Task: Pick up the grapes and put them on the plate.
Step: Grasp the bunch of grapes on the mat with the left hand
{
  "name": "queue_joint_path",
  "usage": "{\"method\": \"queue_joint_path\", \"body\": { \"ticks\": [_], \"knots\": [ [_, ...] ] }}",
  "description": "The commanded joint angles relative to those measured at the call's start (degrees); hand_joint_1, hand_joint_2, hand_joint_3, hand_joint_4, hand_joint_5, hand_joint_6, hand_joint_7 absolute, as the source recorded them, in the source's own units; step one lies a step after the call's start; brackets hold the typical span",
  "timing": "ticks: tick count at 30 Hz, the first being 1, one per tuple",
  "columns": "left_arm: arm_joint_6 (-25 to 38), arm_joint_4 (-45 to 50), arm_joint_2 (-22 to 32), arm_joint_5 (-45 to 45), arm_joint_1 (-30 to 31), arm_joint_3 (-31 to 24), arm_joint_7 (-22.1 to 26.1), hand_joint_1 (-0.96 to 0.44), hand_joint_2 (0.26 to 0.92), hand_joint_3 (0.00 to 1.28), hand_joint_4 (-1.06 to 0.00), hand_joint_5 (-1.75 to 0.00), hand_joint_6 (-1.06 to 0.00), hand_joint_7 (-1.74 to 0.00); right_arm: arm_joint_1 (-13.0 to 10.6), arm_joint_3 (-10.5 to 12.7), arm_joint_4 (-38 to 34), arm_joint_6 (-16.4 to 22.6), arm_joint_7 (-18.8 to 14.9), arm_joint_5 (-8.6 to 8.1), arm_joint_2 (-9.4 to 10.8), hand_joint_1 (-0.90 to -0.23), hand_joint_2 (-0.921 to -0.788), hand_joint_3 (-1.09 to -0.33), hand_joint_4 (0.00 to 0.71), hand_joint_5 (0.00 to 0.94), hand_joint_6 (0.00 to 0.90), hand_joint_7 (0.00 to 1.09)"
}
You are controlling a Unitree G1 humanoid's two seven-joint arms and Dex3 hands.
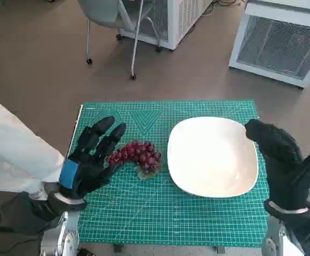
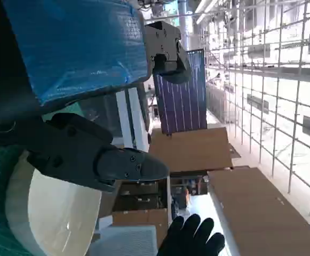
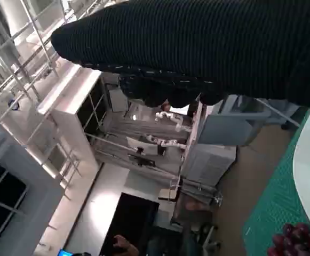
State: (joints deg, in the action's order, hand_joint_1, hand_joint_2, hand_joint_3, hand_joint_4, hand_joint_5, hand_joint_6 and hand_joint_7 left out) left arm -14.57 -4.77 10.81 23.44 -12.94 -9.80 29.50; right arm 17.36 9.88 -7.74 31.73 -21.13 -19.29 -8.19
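- Grapes [image 1: 137, 154]: dark red bunch lying on green cutting mat [image 1: 160, 213] on the bench, just left of white plate [image 1: 213, 157], not on it.
- Left robot hand [image 1: 93, 154]: empty, fingers spread, tips at the bunch's left edge as seen from above; whether they touch, can't tell.
- Right robot hand [image 1: 283, 162]: gloved, raised high, to the right of the plate, fingers extended, holding nothing.
- Risk: loose grip w/ few fingers could shed grapes or nudge bunch away; a low carry may bump the plate rim.

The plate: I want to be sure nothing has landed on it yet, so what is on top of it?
Nothing shows on the white plate; the grapes lie beside it on the green cutting mat. The right hand covers its far right rim.
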Motion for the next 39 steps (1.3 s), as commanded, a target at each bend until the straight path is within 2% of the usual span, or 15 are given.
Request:
{"method": "queue_joint_path", "body": {
  "ticks": [1,39],
  "knots": [
    [0.3,0.9,-0.2,0.3,0.5,-0.1,-0.1,-0.48,0.921,0.19,-0.27,-0.10,-0.14,-0.60,-1.1,0.0,-0.5,-0.2,-0.4,0.23,-0.1,-0.483,-0.921,-0.529,0.538,0.002,0.186,0.62],
    [-0.2,-0.3,-0.5,0.0,-0.2,0.1,-0.2,-0.46,0.921,0.21,-0.28,-0.08,-0.14,-0.59,-1.2,0.3,-0.3,-0.9,-0.2,-0.20,-0.5,-0.500,-0.921,-0.522,0.538,0.001,0.166,0.61]
  ]
}}
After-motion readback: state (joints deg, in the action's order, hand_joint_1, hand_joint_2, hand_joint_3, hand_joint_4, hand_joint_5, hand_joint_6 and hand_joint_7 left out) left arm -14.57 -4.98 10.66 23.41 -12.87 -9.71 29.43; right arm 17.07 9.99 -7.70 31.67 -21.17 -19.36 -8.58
